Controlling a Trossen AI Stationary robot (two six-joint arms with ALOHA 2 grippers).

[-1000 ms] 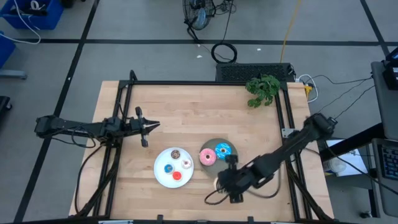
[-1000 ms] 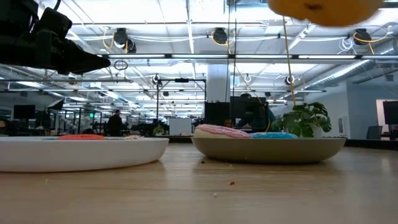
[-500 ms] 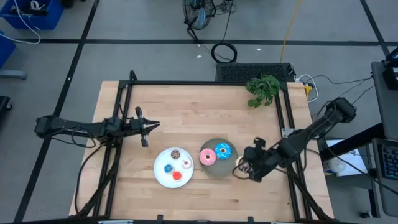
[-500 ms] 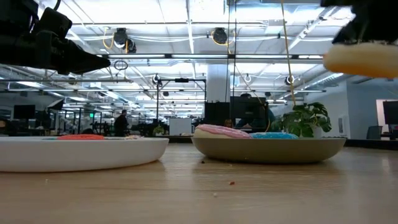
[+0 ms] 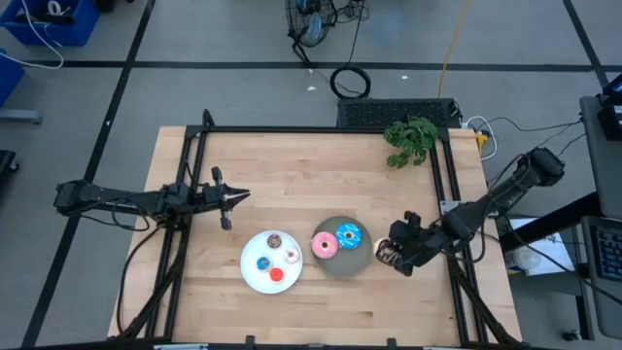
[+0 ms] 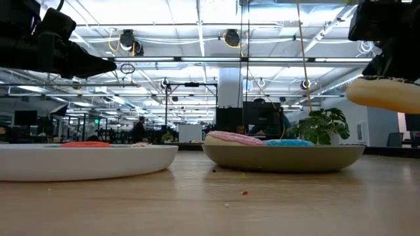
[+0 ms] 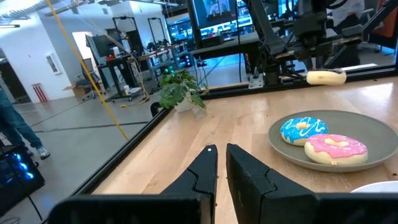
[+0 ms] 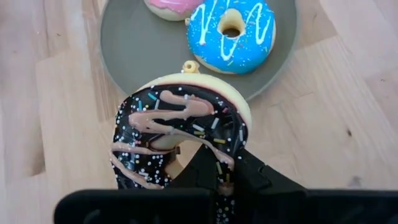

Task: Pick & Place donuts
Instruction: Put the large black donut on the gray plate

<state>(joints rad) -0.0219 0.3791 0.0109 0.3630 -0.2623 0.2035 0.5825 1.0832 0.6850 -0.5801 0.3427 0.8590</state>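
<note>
The right gripper (image 8: pixel 217 171) is clamped on the chocolate donut (image 8: pixel 180 134), its two fingers pinching one side of the ring through the hole and over the outer edge, and it carries the donut in the air just off the rim of the grey plate (image 8: pixel 134 53). Just ahead of the gripper on that plate lies the blue sprinkled donut (image 8: pixel 231 34), with the pink donut (image 8: pixel 171 5) beyond it at the far edge.

The chocolate donut looks like a light toy ring, probably stiff or slightly springy, with a smooth glazed top that could slip. A pinch across the ring wall, as it is held here, seems the soundest hold; it hangs level in the low view (image 6: pixel 386 93).

In the overhead view the right gripper (image 5: pixel 394 255) sits beside the grey plate (image 5: pixel 356 262), and the white plate (image 5: pixel 251 272) of tiny donuts lies farther out. A second ago it was nearer the front edge of the table, below the plate; it has since moved lower and across to the plate's side, the donut still in its grip.

The left gripper (image 7: pixel 221 163) waits well away with its fingers nearly together, holding nothing, unmoved.
</note>
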